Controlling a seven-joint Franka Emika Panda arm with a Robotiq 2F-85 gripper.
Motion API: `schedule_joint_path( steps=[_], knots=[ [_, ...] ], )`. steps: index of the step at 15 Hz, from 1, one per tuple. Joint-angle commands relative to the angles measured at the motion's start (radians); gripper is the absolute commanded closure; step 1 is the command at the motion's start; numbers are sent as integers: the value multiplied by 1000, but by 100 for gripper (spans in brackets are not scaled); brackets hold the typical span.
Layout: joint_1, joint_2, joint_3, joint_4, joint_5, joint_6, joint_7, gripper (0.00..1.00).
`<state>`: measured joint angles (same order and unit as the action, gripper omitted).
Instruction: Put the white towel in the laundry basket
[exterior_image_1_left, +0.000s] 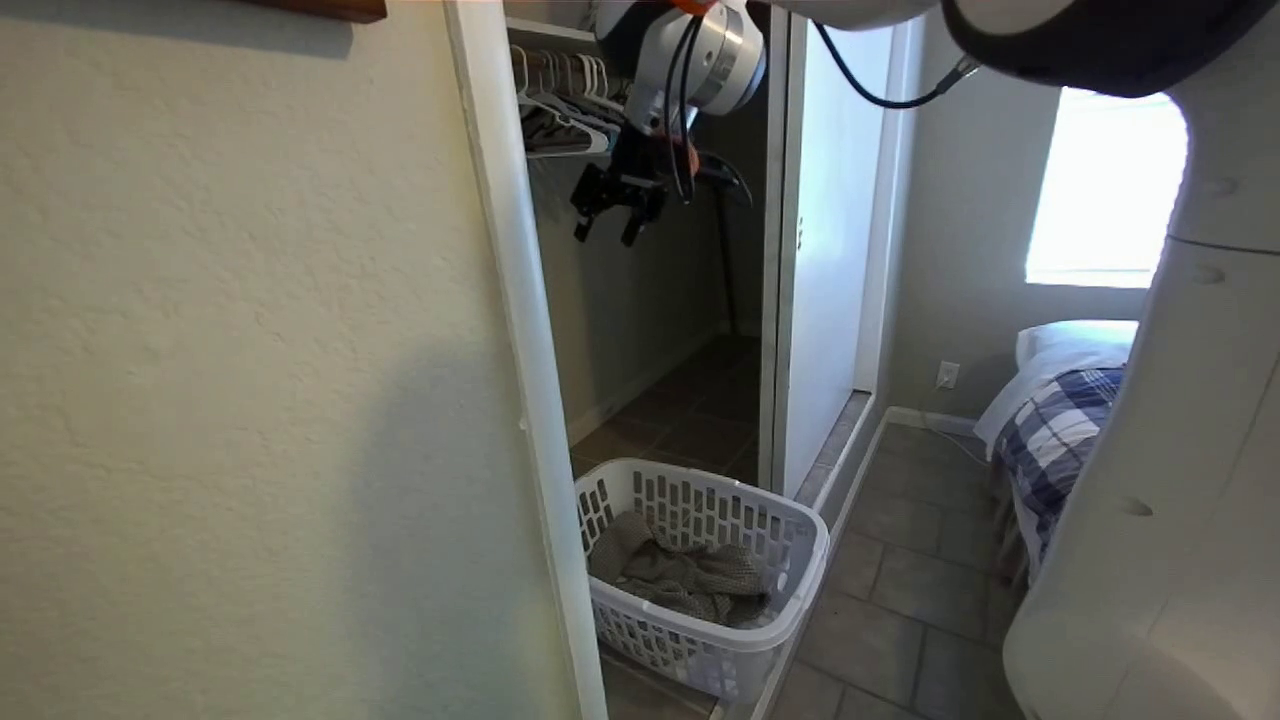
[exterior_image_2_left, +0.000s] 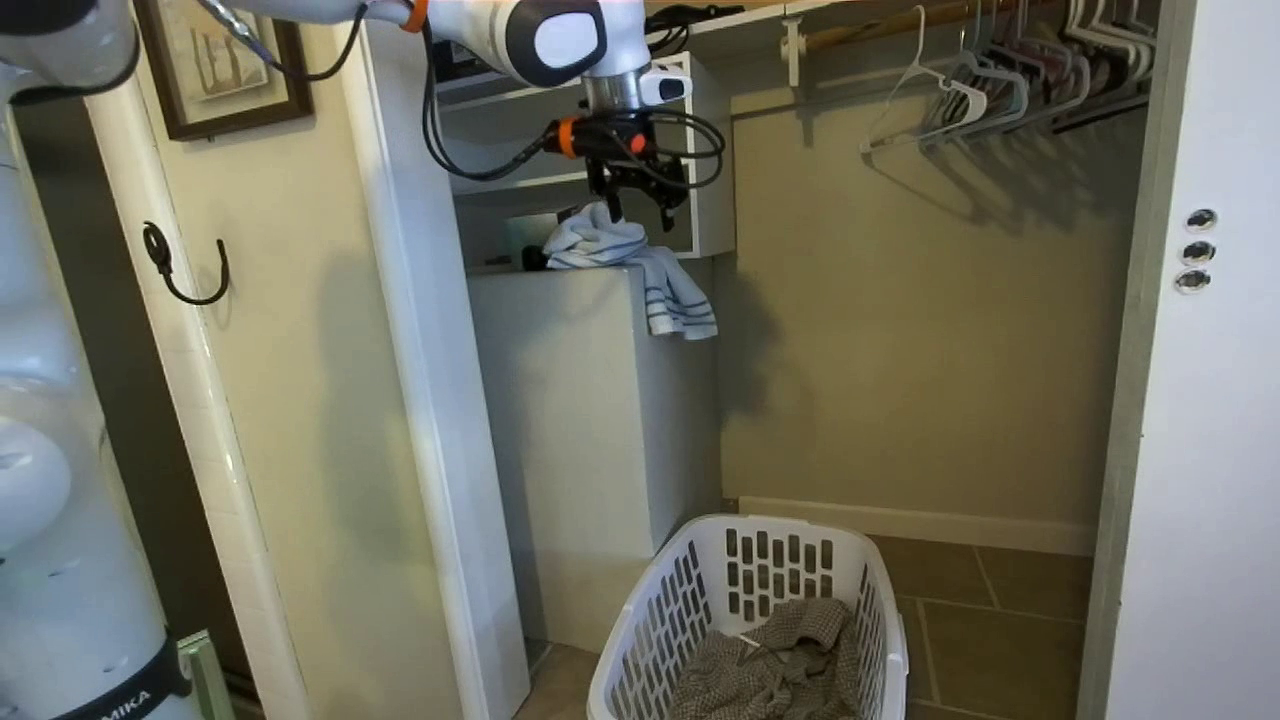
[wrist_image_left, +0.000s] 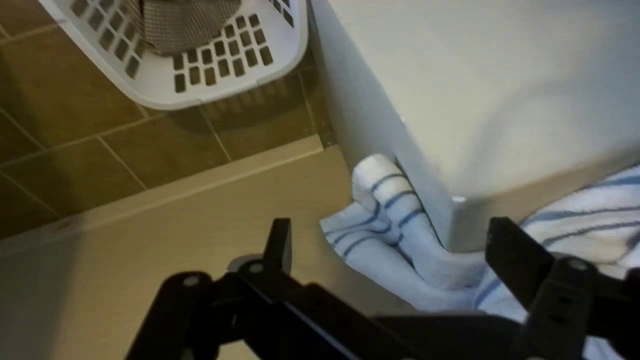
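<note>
The white towel with blue stripes (exterior_image_2_left: 672, 290) lies crumpled on top of a pale boxy ledge (exterior_image_2_left: 560, 400) in an exterior view, one end hanging over its side. In the wrist view the towel (wrist_image_left: 430, 260) drapes past the ledge's corner. My gripper (exterior_image_2_left: 641, 220) points down just above the towel, fingers apart with nothing held; it also shows in an exterior view (exterior_image_1_left: 606, 236) and in the wrist view (wrist_image_left: 389, 225). The white laundry basket (exterior_image_2_left: 640, 600) stands on the floor below, also in an exterior view (exterior_image_1_left: 690, 628), with a brown cloth (exterior_image_2_left: 770, 660) inside. The towel is not visible in that exterior view.
White shelves (exterior_image_2_left: 710, 160) stand close behind the gripper. Hangers (exterior_image_2_left: 1000, 90) hang on a rod at the right. A door frame post (exterior_image_2_left: 430, 350) and a sliding door (exterior_image_1_left: 830, 250) border the closet. A bed (exterior_image_1_left: 1070, 420) is outside it.
</note>
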<state>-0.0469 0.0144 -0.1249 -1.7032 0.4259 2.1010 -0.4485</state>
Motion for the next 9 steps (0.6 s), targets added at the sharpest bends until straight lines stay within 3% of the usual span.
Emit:
schedule_joint_path(
  steps=[1,6,7,8,9],
  knots=[
    [-16,132,43,172,184,-56,-106,0],
    [-36,245,124,324,364,-113,-172,0],
    [-35,265,134,348,370,-119,-158,0],
    [-29,205,125,257,320,-74,-141,0],
    [-29,223,134,282,327,-82,-141,0]
  ],
)
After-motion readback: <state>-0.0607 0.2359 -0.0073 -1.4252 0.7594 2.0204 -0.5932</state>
